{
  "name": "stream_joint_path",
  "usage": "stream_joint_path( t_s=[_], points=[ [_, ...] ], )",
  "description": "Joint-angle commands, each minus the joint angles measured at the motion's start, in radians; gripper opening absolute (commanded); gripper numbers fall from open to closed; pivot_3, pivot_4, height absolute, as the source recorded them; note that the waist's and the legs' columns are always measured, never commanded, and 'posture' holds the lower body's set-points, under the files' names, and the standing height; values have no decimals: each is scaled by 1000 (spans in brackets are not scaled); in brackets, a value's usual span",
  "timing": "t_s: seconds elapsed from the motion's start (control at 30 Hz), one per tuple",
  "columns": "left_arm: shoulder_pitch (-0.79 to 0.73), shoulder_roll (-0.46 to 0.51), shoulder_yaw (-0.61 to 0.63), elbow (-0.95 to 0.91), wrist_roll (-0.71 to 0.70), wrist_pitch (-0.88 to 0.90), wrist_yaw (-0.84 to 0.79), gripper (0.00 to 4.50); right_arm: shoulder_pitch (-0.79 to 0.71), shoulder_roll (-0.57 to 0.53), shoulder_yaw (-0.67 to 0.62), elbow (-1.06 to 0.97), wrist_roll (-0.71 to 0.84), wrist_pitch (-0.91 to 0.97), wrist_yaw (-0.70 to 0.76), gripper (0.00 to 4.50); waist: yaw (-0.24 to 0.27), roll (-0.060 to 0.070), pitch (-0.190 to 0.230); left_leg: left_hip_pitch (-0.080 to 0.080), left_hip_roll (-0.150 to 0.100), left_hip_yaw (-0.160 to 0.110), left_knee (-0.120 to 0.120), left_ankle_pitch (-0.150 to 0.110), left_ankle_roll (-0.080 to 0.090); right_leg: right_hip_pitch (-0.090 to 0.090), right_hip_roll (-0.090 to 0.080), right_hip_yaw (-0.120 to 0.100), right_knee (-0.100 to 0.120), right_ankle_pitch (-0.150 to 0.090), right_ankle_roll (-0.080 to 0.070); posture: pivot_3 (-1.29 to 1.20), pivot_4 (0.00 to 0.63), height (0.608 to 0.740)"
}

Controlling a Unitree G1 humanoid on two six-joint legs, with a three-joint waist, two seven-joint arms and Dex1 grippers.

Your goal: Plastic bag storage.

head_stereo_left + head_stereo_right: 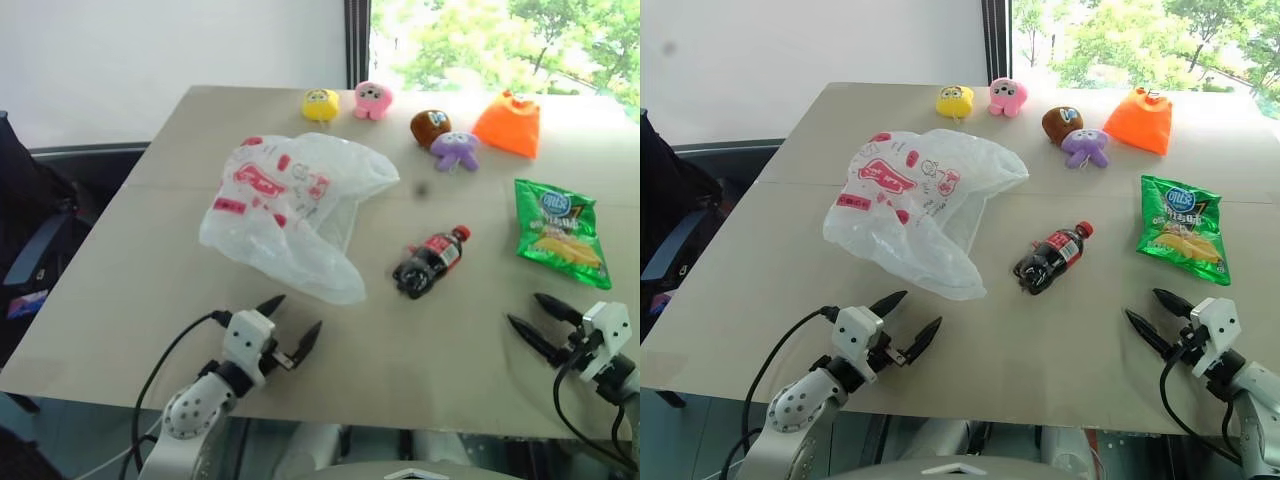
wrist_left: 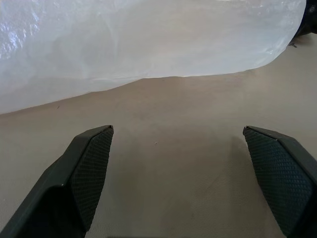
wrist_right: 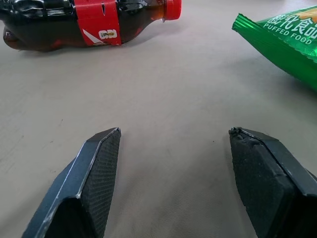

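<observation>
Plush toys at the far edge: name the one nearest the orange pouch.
The purple octopus plush, lying just left of the orange pouch; the brown, pink and yellow ones sit farther left.

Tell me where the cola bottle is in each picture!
Left eye view: cola bottle lying mid-table, right of the plastic bag.
Right eye view: same spot.
Left wrist view: a dark sliver at the edge, too little to tell.
Right wrist view: lying ahead.
Shared landmark: green chips packet.

Beige tabletop carries: plastic bag at centre-left; cola bottle lying beside it; green chips packet at right; four small plush toys and an orange pouch along the far edge.
</observation>
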Motion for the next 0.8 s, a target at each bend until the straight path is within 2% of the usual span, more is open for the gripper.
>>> stream_joint_path(
  t_s=[0.03, 0.8],
  points=[
    [10, 9, 11, -54, -10, -12, -9, 4439, -1, -17, -27, 0, 12, -22, 22, 3526, 0, 0, 0, 0, 0, 0, 0, 0, 0, 0, 0, 0, 0, 0, 0, 0, 150, 740],
    [28, 15, 27, -44, -45, -37, -61, 4439, -23, -20, -16, 31, 0, -38, 42, 3526, 0, 0, 0, 0, 1, 2, 5, -2, 2, 0, 1, 2, 2, 0, 0, 0, 150, 740]
  ],
)
